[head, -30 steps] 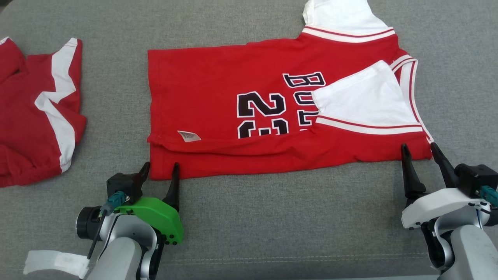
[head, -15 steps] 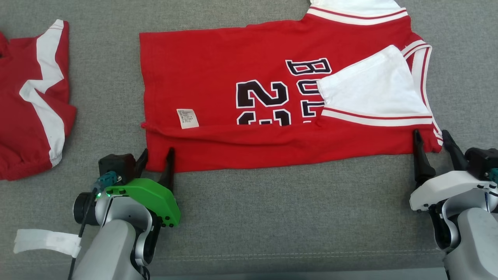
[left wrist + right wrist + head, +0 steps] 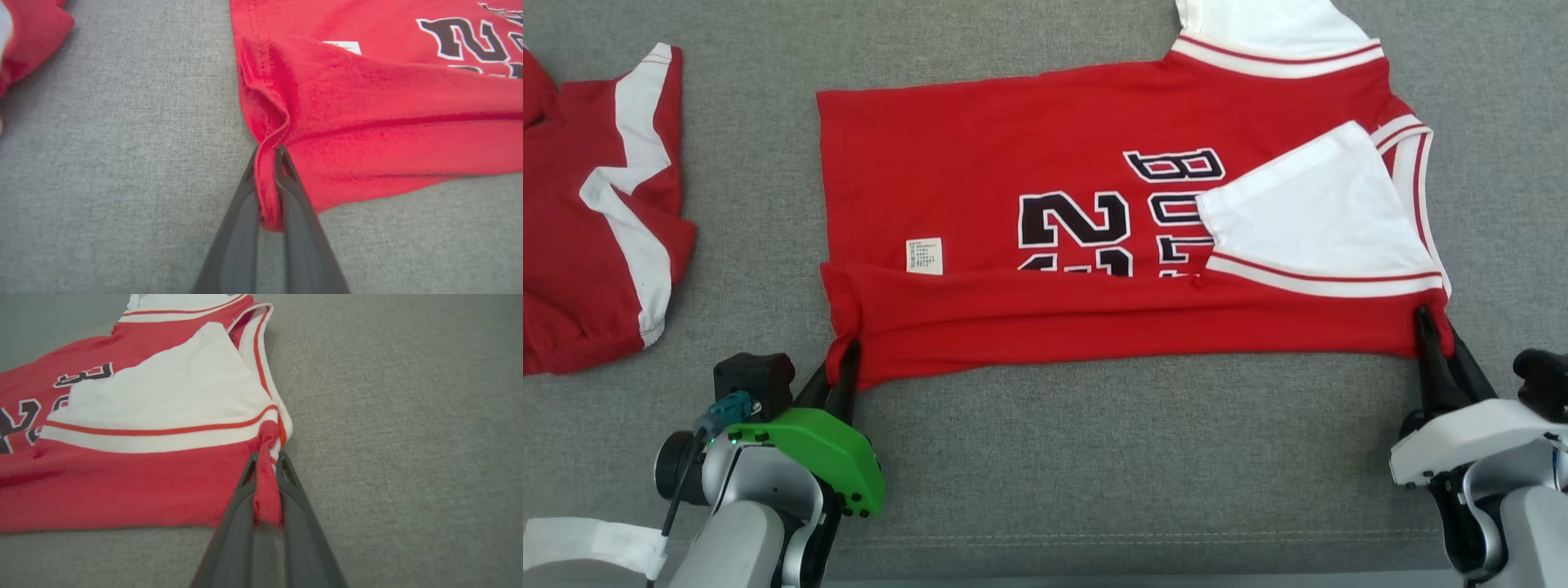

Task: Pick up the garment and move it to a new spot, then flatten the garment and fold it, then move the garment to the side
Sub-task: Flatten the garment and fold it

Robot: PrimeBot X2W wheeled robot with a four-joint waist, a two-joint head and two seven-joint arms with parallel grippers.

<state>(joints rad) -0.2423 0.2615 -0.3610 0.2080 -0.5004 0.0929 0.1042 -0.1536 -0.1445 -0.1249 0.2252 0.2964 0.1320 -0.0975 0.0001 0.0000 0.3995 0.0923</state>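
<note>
Head view: we grip the garment (image 3: 1013,180) at both near corners, fold under way.
It lies spread across the middle of the grey worktop (image 3: 1135,457), a near strip already lapped over the numerals; our left pincer (image 3: 843,355) is closed tight on the hem corner, our right pincer (image 3: 1436,328) likewise on the sleeve-end corner; we judge the next move needs an even drag toward us along the worktop, both ends level; bare worktop lies on the near side and to the right; a second red garment (image 3: 596,212) lies well apart on the left.
</note>
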